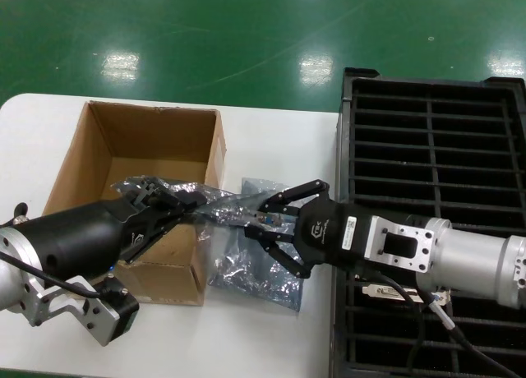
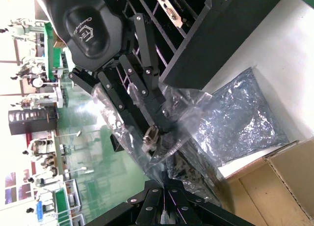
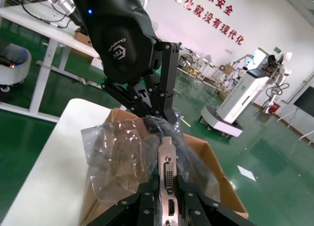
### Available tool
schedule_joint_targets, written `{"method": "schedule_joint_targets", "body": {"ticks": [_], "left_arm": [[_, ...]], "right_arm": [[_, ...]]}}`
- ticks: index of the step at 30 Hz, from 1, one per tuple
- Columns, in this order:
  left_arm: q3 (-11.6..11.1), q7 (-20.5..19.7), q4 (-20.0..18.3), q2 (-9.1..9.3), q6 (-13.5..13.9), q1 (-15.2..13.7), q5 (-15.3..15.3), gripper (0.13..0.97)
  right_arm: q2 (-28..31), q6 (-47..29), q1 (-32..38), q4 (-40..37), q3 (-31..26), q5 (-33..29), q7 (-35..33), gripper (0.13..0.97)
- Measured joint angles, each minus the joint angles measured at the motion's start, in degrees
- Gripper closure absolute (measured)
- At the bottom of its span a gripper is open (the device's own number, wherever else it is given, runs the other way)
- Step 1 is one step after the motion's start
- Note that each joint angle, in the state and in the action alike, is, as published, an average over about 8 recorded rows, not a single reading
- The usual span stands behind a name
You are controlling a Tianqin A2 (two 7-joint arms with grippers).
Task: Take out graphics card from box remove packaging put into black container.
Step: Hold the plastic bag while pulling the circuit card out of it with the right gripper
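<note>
Above the near right corner of the brown box [image 1: 131, 140], the crinkly grey packaging [image 1: 220, 209] is stretched between my two grippers. My left gripper [image 1: 191, 207] is shut on one end of the bag, its jaws [image 2: 169, 196] pinched together on the plastic. My right gripper [image 1: 256, 222] is shut on the graphics card's silver bracket [image 3: 168, 169], which sticks out of the bag's mouth. The rest of the graphics card [image 2: 150, 137] is hidden in the plastic. The black container [image 1: 427, 140] lies to the right, under my right arm.
Loose grey bags [image 1: 255, 271] lie on the white table [image 1: 271, 345] between box and container. At least one card's bracket [image 1: 403, 292] shows in the container's near slots. Green floor lies beyond the table's far edge.
</note>
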Motion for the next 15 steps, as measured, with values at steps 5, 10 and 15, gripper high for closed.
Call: {"method": "schedule_joint_targets", "body": {"ticks": [5,10,15], "left_arm": [[0.00,0.00,0.00,0.00,0.00,0.00,0.00,0.958],[0.00,0.00,0.00,0.00,0.00,0.00,0.00,0.958],[0.00,0.00,0.00,0.00,0.00,0.00,0.00,0.958]], "right_arm": [[-0.07,-0.52,0.27,-0.01,-0.23,0.18,1.81,0.877],[-0.60,-0.92,0.92,-0.39,-0.42,0.48,4.47,0.826],[-1.30,-1.08,1.71,-1.21,-0.70,0.49,7.11,0.809]]}}
